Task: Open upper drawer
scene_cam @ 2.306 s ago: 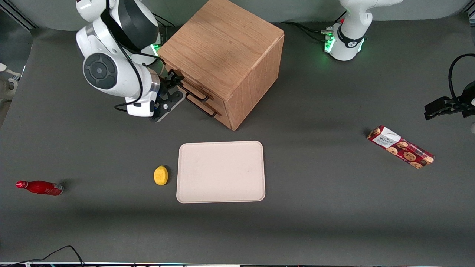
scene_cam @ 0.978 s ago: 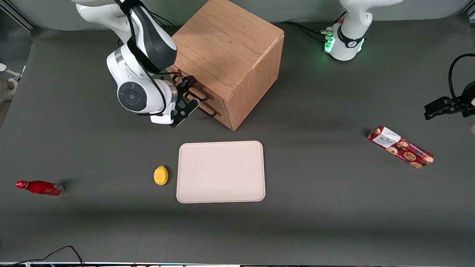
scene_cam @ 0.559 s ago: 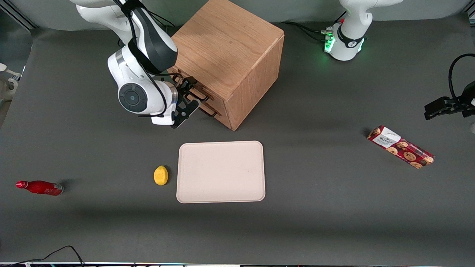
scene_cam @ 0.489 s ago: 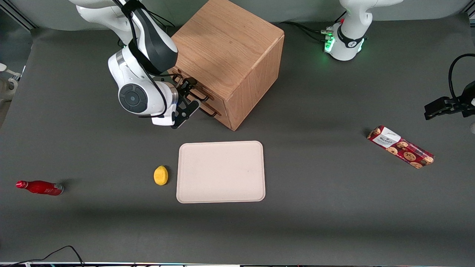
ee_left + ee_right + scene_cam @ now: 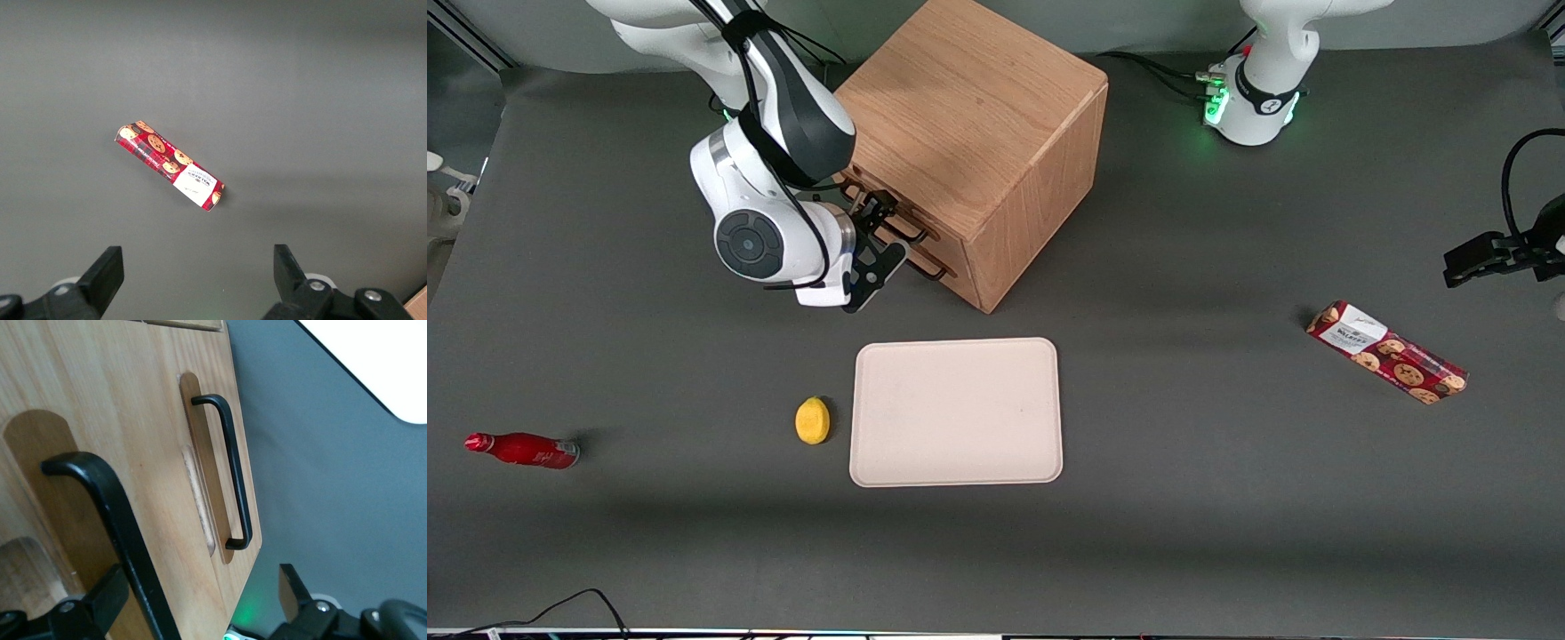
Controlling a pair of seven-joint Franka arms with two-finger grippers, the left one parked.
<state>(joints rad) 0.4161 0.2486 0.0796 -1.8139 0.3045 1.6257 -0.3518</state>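
Note:
The oak cabinet [image 5: 960, 116] stands at the back of the table, its drawer fronts turned toward the working arm's end. The upper drawer [image 5: 73, 493] sits flush and shut. Its black bar handle [image 5: 113, 540] runs between my gripper's fingers, close to one finger [image 5: 100, 600] and well apart from the other. The gripper [image 5: 880, 233] [image 5: 197, 587] is open, right in front of that drawer. The lower drawer's handle [image 5: 230, 473] [image 5: 927, 267] is untouched and that drawer is also shut.
A beige tray [image 5: 957, 412] lies nearer the front camera than the cabinet, with a yellow lemon [image 5: 812, 420] beside it. A red bottle [image 5: 522, 450] lies toward the working arm's end. A cookie box [image 5: 1387, 352] [image 5: 170, 164] lies toward the parked arm's end.
The arm swung in along the drawer fronts until the open fingers straddled the upper handle. In the last half second it shifted slightly nearer the front camera. Both drawers stayed shut.

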